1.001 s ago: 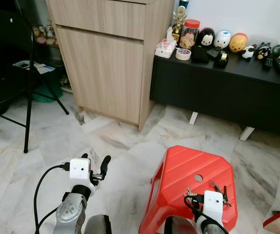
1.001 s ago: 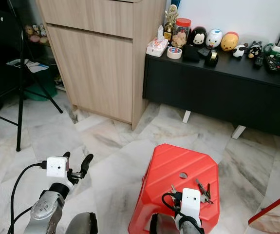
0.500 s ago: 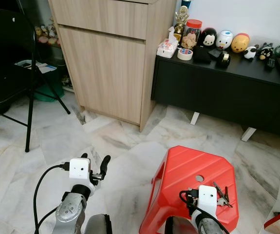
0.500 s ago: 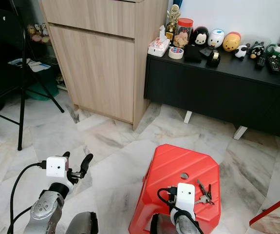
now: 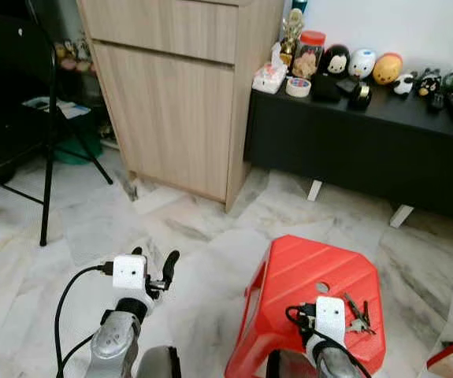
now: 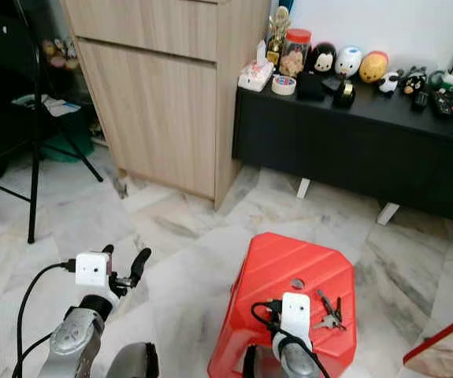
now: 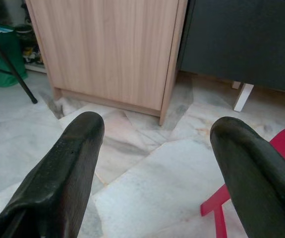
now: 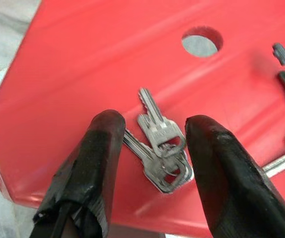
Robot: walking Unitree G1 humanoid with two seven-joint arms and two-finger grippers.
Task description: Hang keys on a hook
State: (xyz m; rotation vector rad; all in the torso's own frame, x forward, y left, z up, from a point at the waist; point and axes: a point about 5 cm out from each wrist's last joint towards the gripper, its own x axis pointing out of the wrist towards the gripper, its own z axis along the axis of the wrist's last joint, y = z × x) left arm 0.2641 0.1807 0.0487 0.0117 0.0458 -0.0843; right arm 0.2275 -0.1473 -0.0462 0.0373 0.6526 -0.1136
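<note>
1. On the red stool [image 5: 305, 276], near its front edge, your silver keys [image 8: 159, 148] lie flat between the right gripper [image 8: 154, 148]'s parted jaws, untouched; a second bunch [image 5: 358, 315] lies to their right.
2. Bare marble floor [image 5: 194, 228] lies left, under the left gripper [image 7: 157, 148], jaws wide.
3. Since a second ago, the right gripper has shifted left.

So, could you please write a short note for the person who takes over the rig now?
Right gripper: open, low over the red stool, fingers on either side of a bunch of silver keys, nothing gripped.
Left gripper: open, idle above the floor, holding nothing.
A second bunch of keys lies further right on the stool.
Done: approach to the keys. Left: grip, lift, find a hook and hang them.
</note>
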